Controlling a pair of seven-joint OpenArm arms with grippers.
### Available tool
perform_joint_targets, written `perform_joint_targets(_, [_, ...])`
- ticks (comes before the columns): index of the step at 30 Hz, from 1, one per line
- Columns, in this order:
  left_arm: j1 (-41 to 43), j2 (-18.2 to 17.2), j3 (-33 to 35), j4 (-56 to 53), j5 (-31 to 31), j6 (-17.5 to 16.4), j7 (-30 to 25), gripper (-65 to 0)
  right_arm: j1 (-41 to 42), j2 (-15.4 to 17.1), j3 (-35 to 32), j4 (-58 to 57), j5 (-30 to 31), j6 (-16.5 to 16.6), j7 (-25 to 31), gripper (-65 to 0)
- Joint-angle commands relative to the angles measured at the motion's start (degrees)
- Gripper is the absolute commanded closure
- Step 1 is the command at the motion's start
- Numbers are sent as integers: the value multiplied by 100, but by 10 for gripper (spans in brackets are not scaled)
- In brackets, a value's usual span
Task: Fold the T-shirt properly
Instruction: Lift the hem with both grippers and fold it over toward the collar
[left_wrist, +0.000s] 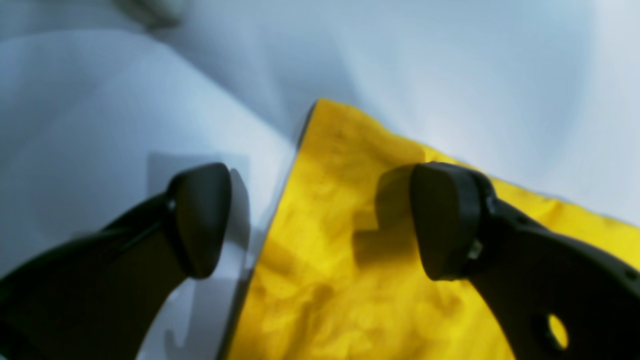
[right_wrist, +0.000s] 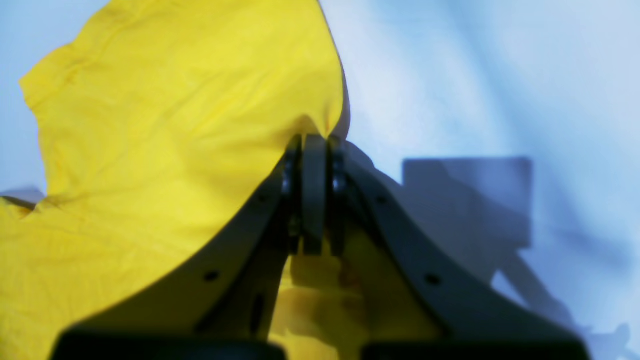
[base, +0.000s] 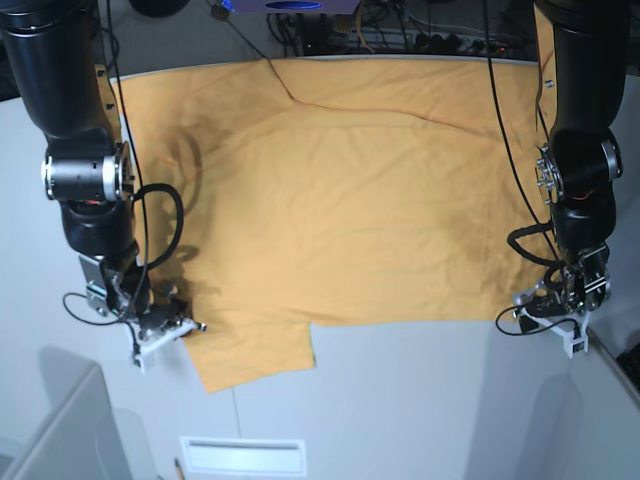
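Note:
The yellow-orange T-shirt (base: 350, 200) lies spread flat on the white table (base: 420, 400), plain side up, with one sleeve (base: 250, 355) sticking out toward the front. My right gripper (base: 165, 320), at the base view's left, is shut on the shirt's edge beside that sleeve. The right wrist view shows its closed fingers (right_wrist: 315, 150) pinching the yellow cloth (right_wrist: 175, 125). My left gripper (base: 558, 308), at the base view's right, is open. In the left wrist view it (left_wrist: 322, 220) straddles the shirt's edge (left_wrist: 350, 250), one finger (left_wrist: 445, 220) over cloth, the other (left_wrist: 200, 220) over table.
Both arms stand at the table's sides, their cables hanging near the shirt's side edges. Cables and equipment (base: 330, 25) lie behind the table's far edge. A white slotted panel (base: 240, 455) sits at the front. A raised white edge (base: 60, 420) is at the front left.

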Motion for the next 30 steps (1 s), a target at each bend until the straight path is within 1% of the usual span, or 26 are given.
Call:
perform_joint_targets(1, [-140, -84, -6, 50, -13, -33, 22, -540, 141, 56, -11, 51, -73, -36, -69, 0])
perform_joint_targets(9, [27, -84, -15, 14, -13, -33, -128, -536, 141, 47, -11, 51, -73, -36, -69, 0])
perform_joint_targets(10, [36, -84, -15, 14, -13, -33, -128, -528, 141, 38, -11, 51, -73, -36, -69, 0])
perform_joint_targets(11, [36, -84, -15, 14, -13, -42, -136, -505, 141, 38, -11, 51, -73, -36, -69, 0])
perform_joint_targets(13, [36, -84, -15, 23, -13, -42, -128, -425, 141, 38, -11, 51, -73, -36, -69, 0])
perform_joint_targets(14, [36, -84, 2, 23, -13, -42, -128, -369, 141, 38, -11, 51, -73, -36, -69, 0])
perform_joint_targets(17, [36, -75, 37, 41, -13, -50, -145, -194, 132, 38, 7, 51, -73, -36, -69, 0])
perform_joint_targets(19, [71, -75, 37, 50, -13, -59, -145, -56, 53, 38, 33, 51, -73, -36, -43, 0])
perform_joint_targets(20, [97, -75, 37, 67, -13, -59, -154, 0, 35, 38, 33, 51, -73, -36, -25, 0])
perform_joint_targets(24, [123, -66, 46, 67, -13, -59, -154, 0, 18, 38, 42, 60, -73, -36, -25, 0])
perform_joint_targets(25, [123, -13, 46, 67, -13, -68, -145, 0, 18, 38, 42, 139, -55, -27, -25, 0])
perform_joint_targets(28, [123, 13, 46, 164, -13, -297, -128, 0, -149, 29, 42, 667, -55, -27, -60, 0])
perform_joint_targets(30, [299, 22, -15, 445, -13, -402, -49, 0, -281, 29, 42, 1115, -55, -27, -78, 0])
